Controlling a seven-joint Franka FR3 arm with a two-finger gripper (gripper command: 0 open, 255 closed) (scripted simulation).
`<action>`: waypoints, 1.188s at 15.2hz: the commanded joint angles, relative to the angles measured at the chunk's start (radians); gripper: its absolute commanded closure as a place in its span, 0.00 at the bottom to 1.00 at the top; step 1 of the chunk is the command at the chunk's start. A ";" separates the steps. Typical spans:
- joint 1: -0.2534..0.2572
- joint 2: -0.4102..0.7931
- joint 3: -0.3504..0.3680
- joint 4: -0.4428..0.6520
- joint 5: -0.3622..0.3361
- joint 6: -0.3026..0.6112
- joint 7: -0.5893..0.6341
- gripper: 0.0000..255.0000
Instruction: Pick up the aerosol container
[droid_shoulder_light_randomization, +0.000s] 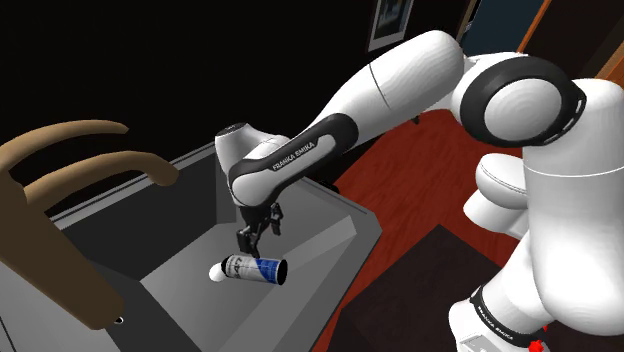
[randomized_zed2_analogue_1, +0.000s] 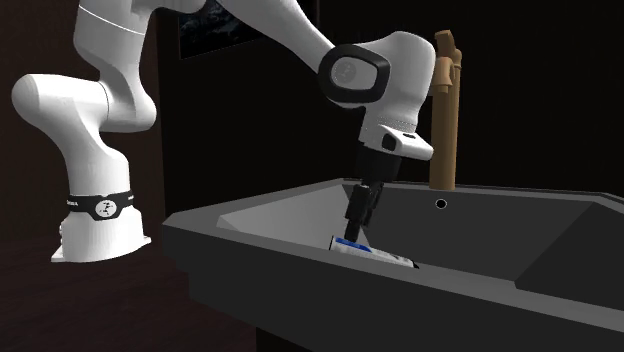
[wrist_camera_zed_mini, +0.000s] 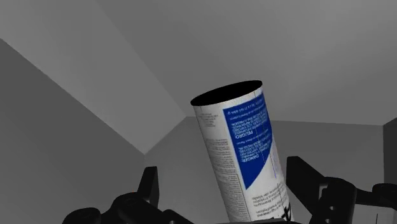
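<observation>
A white spray can with a blue label (droid_shoulder_light_randomization: 255, 268) (randomized_zed2_analogue_1: 370, 253) (wrist_camera_zed_mini: 242, 153) lies on its side on the floor of a big dark grey sink (droid_shoulder_light_randomization: 335, 235) (randomized_zed2_analogue_1: 300, 290). In the shoulder view its white cap points left.

The black gripper (droid_shoulder_light_randomization: 256, 238) (randomized_zed2_analogue_1: 355, 230) (wrist_camera_zed_mini: 226, 181) hangs just over the can. In the wrist view its two fingers (wrist_camera_zed_mini: 150, 186) stand apart, one on each side of the can. They do not touch it, so the can is not held.

A brown curved tap (droid_shoulder_light_randomization: 70, 170) (randomized_zed2_analogue_1: 445, 110) stands at the sink's edge.
</observation>
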 joint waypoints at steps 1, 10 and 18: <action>0.026 0.075 0.002 0.083 -0.012 -0.014 0.004 0.00; 0.075 0.238 -0.004 0.220 -0.037 0.004 0.006 0.00; 0.079 0.261 -0.008 0.223 -0.042 0.024 0.006 1.00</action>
